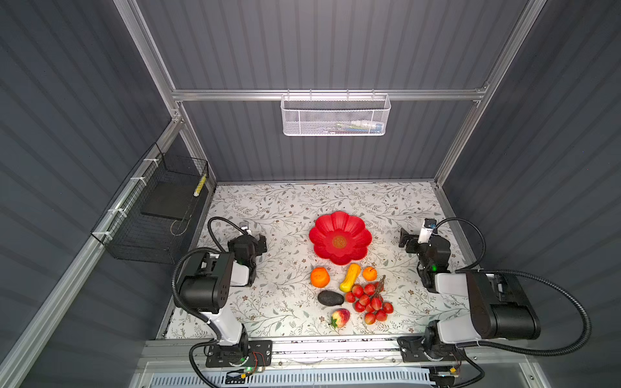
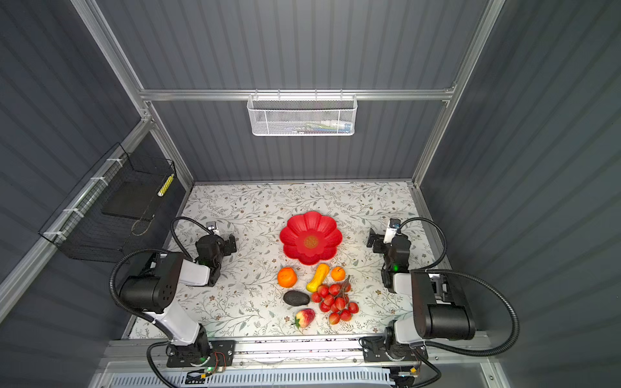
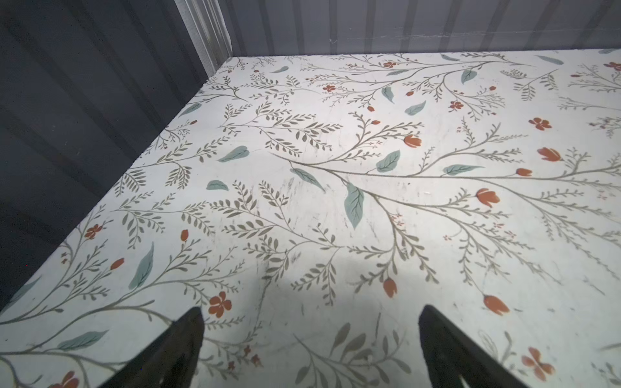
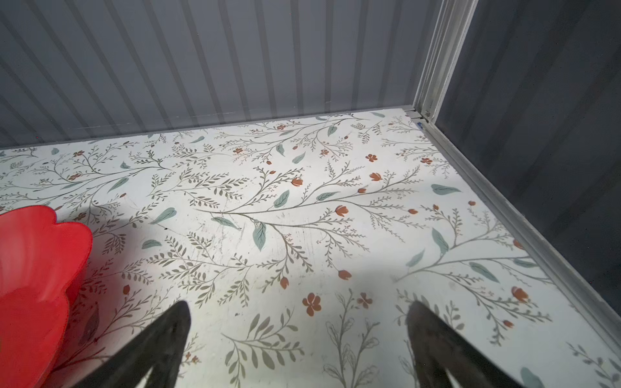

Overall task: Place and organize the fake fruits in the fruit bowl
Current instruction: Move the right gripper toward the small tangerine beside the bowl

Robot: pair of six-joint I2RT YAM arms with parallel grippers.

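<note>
Red fruit bowl [image 2: 297, 235] on the floral tabletop [image 2: 242, 208], six pieces loose in front of it.
Shows the scalloped bowl mid-table, gold emblem at its centre, and just before it a row of larger orange [image 2: 287, 277], yellow-orange curved fruit [image 2: 318, 277] and smaller orange [image 2: 337, 273]. Sets the dark avocado [image 2: 296, 298] beside the bunch of red berries [image 2: 340, 303] one step nearer, with the strawberry [image 2: 305, 317] closest to the tabletop's near edge. Has the left gripper [image 2: 232, 244] and right gripper [image 2: 372, 241] flanking the bowl, well apart from it and from every fruit.

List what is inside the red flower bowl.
The fruit bowl holds no fruit; only its gold centre emblem shows. Nothing covers its inside; the table beneath is hidden.
</note>
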